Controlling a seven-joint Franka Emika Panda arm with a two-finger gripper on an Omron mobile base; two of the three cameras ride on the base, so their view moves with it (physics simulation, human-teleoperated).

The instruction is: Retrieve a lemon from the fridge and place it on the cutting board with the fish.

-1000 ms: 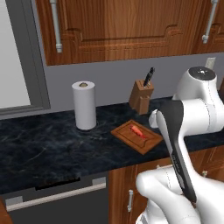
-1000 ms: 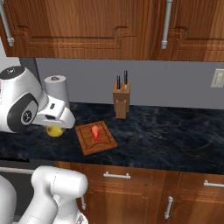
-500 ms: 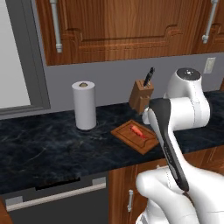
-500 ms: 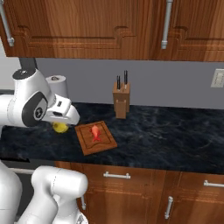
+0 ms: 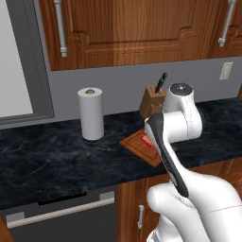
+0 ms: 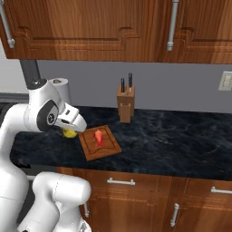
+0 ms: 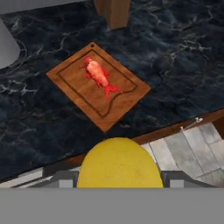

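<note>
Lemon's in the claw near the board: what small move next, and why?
Probably ease the claw forward over the cutting board before lowering. The lemon hangs short of the board's near corner, and the fish lies at its middle, so aim for bare wood beside it.

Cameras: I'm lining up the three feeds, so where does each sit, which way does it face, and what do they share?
Left base view: behind-left of the arm, facing the dark marble counter; white arm covers the flat reddish-brown wooden cutting board.
Right base view: behind-right, same counter; arm at left, end effector carrying the round yellow lemon.
Hand view: above the board, looking down at the small red fish; lemon at bottom.
Shared: board and wooden knife block.
</note>
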